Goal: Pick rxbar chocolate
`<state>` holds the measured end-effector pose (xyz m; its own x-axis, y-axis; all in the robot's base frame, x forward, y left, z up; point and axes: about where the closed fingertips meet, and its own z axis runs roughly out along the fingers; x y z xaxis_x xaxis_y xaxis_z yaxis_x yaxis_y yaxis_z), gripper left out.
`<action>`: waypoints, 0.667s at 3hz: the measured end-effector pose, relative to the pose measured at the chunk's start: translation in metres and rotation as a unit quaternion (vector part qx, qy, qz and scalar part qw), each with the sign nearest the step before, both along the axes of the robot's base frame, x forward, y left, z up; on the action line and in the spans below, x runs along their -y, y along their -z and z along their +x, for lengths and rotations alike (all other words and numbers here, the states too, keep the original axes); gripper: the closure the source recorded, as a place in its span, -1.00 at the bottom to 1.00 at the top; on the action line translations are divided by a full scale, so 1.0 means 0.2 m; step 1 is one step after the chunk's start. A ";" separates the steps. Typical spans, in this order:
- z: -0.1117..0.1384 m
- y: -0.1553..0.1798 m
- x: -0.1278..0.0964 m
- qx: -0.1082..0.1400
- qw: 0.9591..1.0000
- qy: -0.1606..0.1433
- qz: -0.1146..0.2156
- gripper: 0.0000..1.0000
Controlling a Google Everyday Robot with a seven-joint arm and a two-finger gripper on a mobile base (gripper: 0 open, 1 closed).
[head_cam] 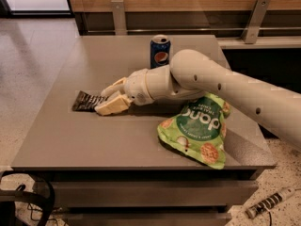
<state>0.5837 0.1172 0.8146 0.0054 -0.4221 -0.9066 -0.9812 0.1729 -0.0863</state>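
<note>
**While our end effector [107, 97] is sitting at the rxbar chocolate [86, 100]**

As we are looking down on the grey desk [94, 140], our cream arm [225, 84] is stretching in from the right and lying low across the middle of it. We are holding the end effector at the left of the desk with its two fingers [112, 107] closed, one on the far side and one on the near side. The rxbar chocolate is lying flat on the desk, dark with pale lettering, and its right end is held between those closed fingers. Both fingers are touching the wrapper. Behind the arm, a blue soda can [160, 52] is standing upright near the back edge. On the near right, a large green bag [198, 128] is lying beside the arm, well apart from the bar.
</note>
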 end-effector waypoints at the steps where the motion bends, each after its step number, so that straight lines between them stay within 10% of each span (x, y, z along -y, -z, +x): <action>1: 0.00 0.00 0.00 0.000 1.000 0.000 0.000 1.00; 2: 0.00 0.00 0.00 0.000 1.000 0.000 0.000 1.00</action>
<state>0.5837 0.1172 0.8147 0.0057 -0.4220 -0.9066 -0.9812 0.1727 -0.0865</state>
